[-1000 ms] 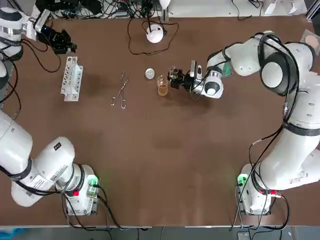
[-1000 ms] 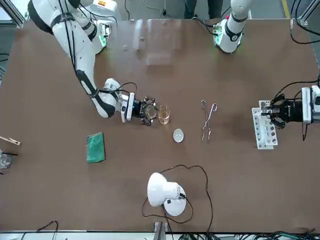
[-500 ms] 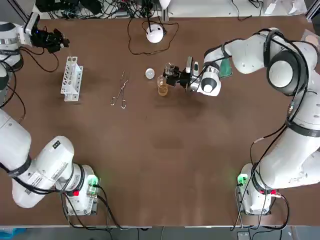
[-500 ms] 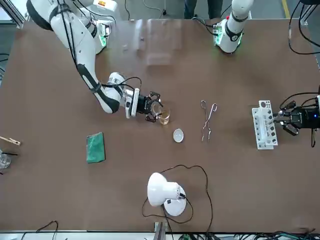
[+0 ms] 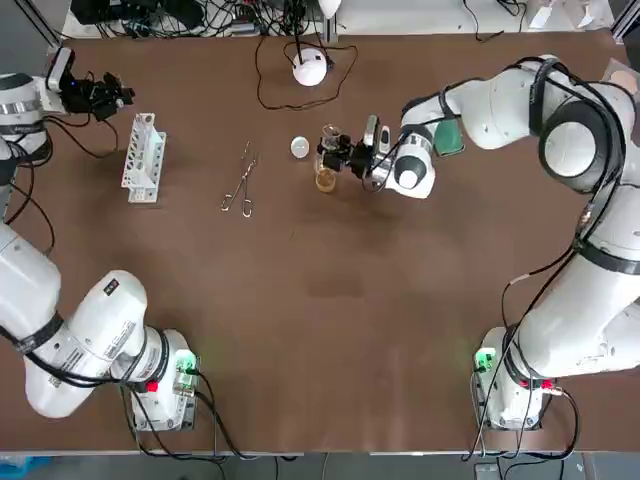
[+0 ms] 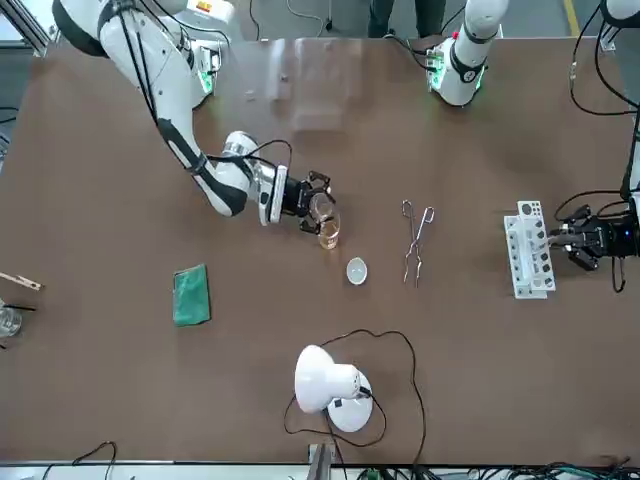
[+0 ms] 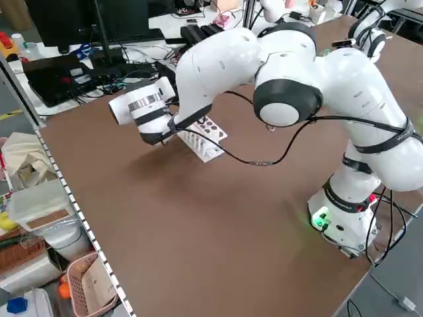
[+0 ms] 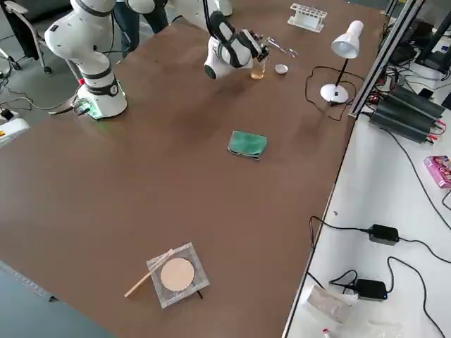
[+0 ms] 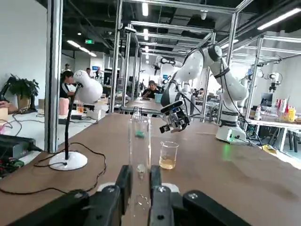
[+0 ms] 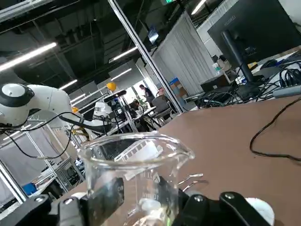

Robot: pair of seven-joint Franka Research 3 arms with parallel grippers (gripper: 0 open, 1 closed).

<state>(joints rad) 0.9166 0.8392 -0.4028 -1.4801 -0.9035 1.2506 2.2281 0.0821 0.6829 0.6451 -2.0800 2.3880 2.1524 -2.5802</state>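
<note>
My right gripper (image 5: 340, 155) (image 6: 308, 196) is shut on a small empty glass beaker (image 10: 137, 170) (image 6: 322, 206), held tilted just above a beaker of amber liquid (image 5: 325, 179) (image 6: 329, 234) that stands on the table. At the far left corner, my left gripper (image 5: 108, 92) (image 6: 578, 241) is shut on a clear test tube (image 9: 139, 139), gripped near its lower end between both fingers (image 9: 123, 181). It hangs just beyond the white test tube rack (image 5: 143, 157) (image 6: 526, 263).
Metal tongs (image 5: 240, 186) and a small round dish (image 5: 299, 147) lie left of the beakers. A white desk lamp (image 5: 310, 67) with its cable stands at the far edge. A green sponge (image 6: 191, 295) lies behind the right arm. A square dish with a stick (image 8: 175, 274) sits far right.
The right gripper carried the empty beaker up and slightly left until it is over the amber beaker. The left gripper pulled away from the rack toward the table's left edge with the tube.
</note>
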